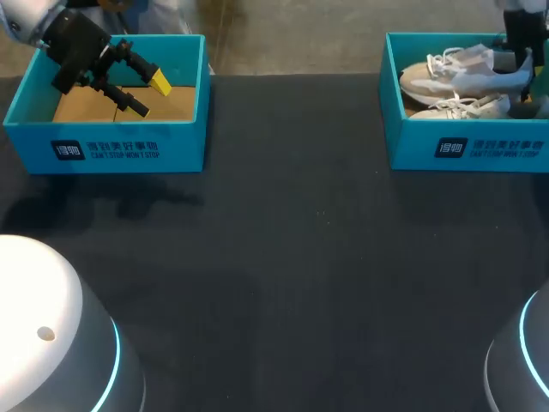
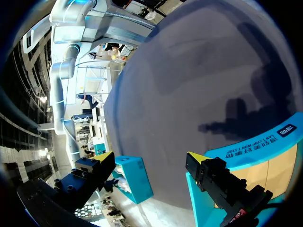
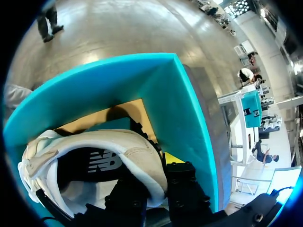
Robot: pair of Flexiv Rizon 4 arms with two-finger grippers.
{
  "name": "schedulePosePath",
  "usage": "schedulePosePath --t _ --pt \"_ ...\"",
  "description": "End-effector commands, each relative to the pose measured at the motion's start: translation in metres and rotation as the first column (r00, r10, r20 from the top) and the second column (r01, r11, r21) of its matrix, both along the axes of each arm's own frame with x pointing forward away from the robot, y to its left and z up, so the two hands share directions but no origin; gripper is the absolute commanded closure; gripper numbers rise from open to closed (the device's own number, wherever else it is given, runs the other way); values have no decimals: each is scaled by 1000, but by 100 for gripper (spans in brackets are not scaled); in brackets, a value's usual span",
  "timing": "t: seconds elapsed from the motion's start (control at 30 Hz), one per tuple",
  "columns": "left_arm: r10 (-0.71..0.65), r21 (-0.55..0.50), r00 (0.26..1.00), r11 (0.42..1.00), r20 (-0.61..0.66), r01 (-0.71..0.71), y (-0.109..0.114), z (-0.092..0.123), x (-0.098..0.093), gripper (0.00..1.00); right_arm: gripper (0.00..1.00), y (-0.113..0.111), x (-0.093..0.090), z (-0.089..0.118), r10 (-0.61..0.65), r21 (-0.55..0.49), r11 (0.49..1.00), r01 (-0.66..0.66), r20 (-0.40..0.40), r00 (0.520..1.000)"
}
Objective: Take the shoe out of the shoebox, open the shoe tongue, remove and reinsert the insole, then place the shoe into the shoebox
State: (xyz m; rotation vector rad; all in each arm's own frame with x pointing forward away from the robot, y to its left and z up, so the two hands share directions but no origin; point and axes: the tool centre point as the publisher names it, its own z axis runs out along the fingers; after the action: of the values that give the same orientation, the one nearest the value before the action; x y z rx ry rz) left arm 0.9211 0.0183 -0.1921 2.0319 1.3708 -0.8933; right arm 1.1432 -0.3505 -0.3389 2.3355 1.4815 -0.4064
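Shoe [image 3: 102, 142] collar pinched in right pincer [image 3: 152, 166], inside shoebox [image 3: 182, 113].

Even light, soft shadows on table [image 1: 292, 275]

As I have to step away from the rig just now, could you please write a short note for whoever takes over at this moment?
Left gripper: open and empty, above the left box, which shows only a cardboard floor.
Right gripper: shut on the heel collar of the shoe, one finger inside, one outside.
The shoe lies in the right shoebox, beside a second shoe.
Done: the shoe is back in the shoebox, not yet let go.
Left: finish setting it down in the shoebox and let go.
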Motion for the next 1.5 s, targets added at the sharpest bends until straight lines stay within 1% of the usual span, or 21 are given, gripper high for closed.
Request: schedulePosePath --t 0.03,0.23,0.57,0.8,0.83,0.93,1.0,1.07,1.1,1.13,1.27,1.3,1.37,1.4,1.43,1.5 --pt "-1 2 1000 1000 1 1 0 0 0 0 100 -6 13 -13 -18 4 1000 18 -17 1000" --pt "-1 2 1000 1000 1 1 0 0 0 0 100 -11 15 -22 -35 -1 999 35 -21 999" --pt "-1 2 1000 1000 1 1 0 0 0 0 100 -11 13 -37 -34 -12 999 34 -38 999" --pt "-1 2 1000 1000 1 1 0 0 0 0 100 -13 13 -41 -47 -13 999 46 -47 998" --pt "-1 2 1000 1000 1 1 0 0 0 0 90 -13 13 -41 -49 -13 999 48 -46 998" --pt "-1 2 1000 1000 1 1 0 0 0 0 82 -13 12 -39 -54 -11 999 53 -42 998" --pt "-1 2 1000 1000 1 1 0 0 0 0 72 -12 12 -38 -55 -9 998 55 -41 998" --pt "-1 2 1000 1000 1 1 0 0 0 0 65 -12 11 -36 -56 -8 998 56 -39 998" --pt "-1 2 1000 1000 1 1 0 0 0 0 64 -11 10 -34 -57 -7 998 57 -38 998" --pt "-1 2 1000 1000 1 1 0 0 0 0 57 -11 10 -34 -57 -7 998 57 -37 998" --pt "-1 2 1000 1000 1 1 0 0 0 0 52 -9 8 -26 -57 -6 998 57 -27 998" --pt "-1 2 1000 1000 1 1 0 0 0 0 51 -9 8 -23 -60 -1 998 60 -21 998" --pt "-1 2 1000 1000 1 1 0 0 0 0 45 -8 8 -18 -59 1 998 59 -16 998" --pt "-1 2 1000 1000 1 1 0 0 0 0 45 -8 8 -14 -61 6 998 61 -4 998" --pt "-1 2 1000 1000 1 1 0 0 0 0 41 -8 8 -10 -62 7 998 62 1 998" --pt "-1 2 1000 1000 1 1 0 0 0 0 40 -7 8 -2 -66 32 997 66 13 998"
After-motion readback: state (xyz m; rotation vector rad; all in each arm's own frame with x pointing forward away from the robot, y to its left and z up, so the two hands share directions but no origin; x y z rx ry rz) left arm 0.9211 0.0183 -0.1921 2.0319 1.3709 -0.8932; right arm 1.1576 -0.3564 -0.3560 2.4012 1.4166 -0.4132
